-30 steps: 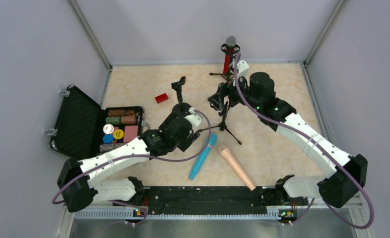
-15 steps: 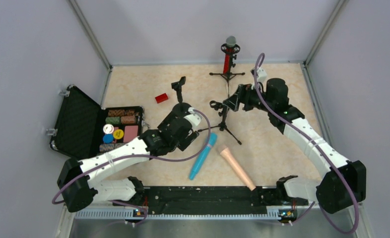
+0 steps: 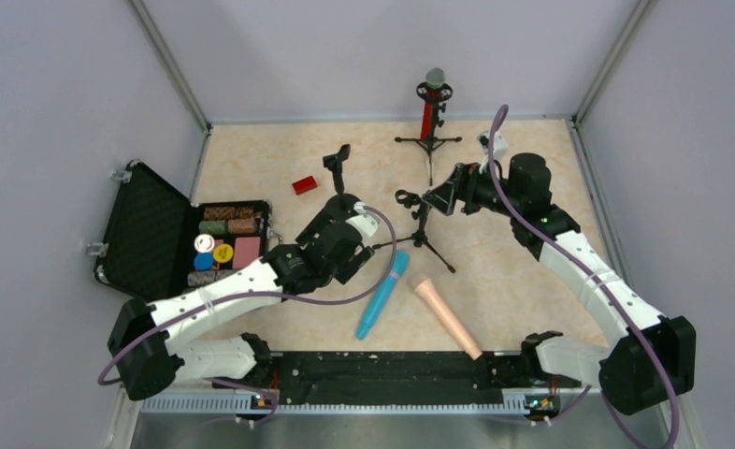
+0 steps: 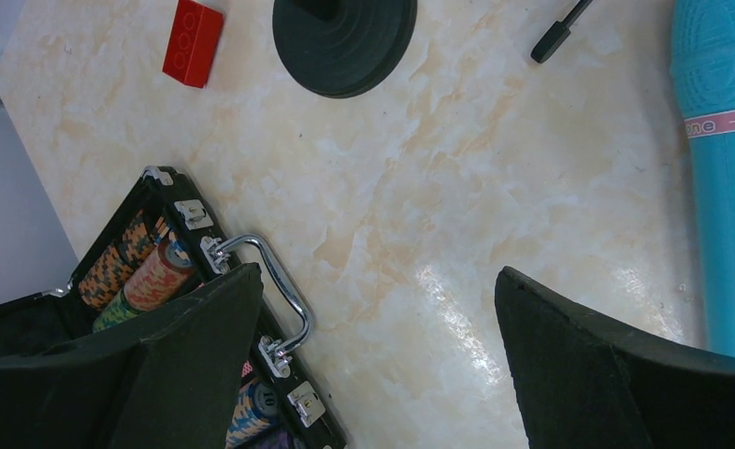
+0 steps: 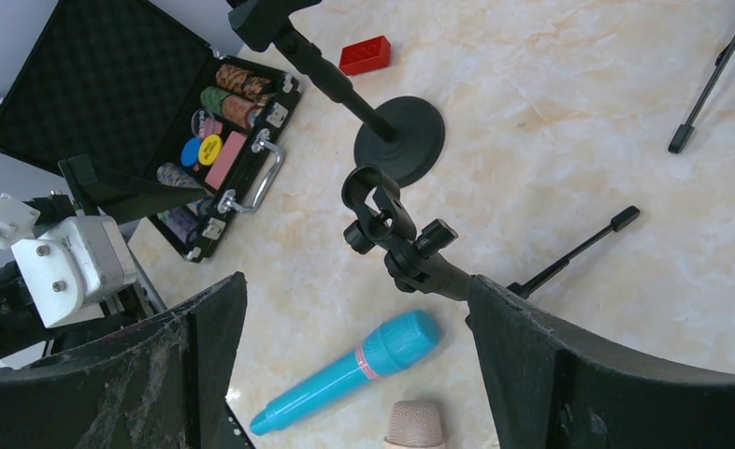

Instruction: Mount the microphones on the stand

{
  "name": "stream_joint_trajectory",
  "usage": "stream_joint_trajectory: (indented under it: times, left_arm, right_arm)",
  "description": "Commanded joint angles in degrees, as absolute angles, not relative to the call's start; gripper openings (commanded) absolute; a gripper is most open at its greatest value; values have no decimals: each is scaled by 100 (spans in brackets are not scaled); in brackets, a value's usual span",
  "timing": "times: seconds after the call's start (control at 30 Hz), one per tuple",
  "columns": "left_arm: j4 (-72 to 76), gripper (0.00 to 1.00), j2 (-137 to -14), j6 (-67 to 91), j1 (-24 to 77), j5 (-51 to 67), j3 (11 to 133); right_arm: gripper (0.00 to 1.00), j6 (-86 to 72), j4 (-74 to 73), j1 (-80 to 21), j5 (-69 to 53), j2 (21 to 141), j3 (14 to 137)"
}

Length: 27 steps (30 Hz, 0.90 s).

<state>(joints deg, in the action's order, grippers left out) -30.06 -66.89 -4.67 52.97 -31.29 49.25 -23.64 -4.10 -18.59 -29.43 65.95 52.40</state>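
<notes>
Right gripper, spread, faces the middle stand; left gripper spread too. Three microphones: red microphone seemingly clipped on the far stand, cyan microphone and peach microphone lying flat. Round-base stand, red block, chip case nearby.

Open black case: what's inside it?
Rows of striped poker chips, white, yellow and blue discs, and a pink block. The left arm covers the case's near corner; anything there is hidden.

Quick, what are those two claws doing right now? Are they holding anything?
Left gripper: open, holding nothing.
Right gripper: open, holding nothing.
</notes>
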Motion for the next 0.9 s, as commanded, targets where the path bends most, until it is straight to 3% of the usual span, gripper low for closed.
stream_joint_trajectory:
  times: [0.0, 0.87]
  left_arm:
    - [-2882, 99, -6584, -497, 5317, -3283, 4889]
    - [-2909, 99, -6661, -476, 5317, -3192, 4914]
  right_arm:
    - [86, -2302, -351, -1815, -3033, 6557, 5386]
    - [86, -2314, -413, -1816, -3239, 6693, 5348]
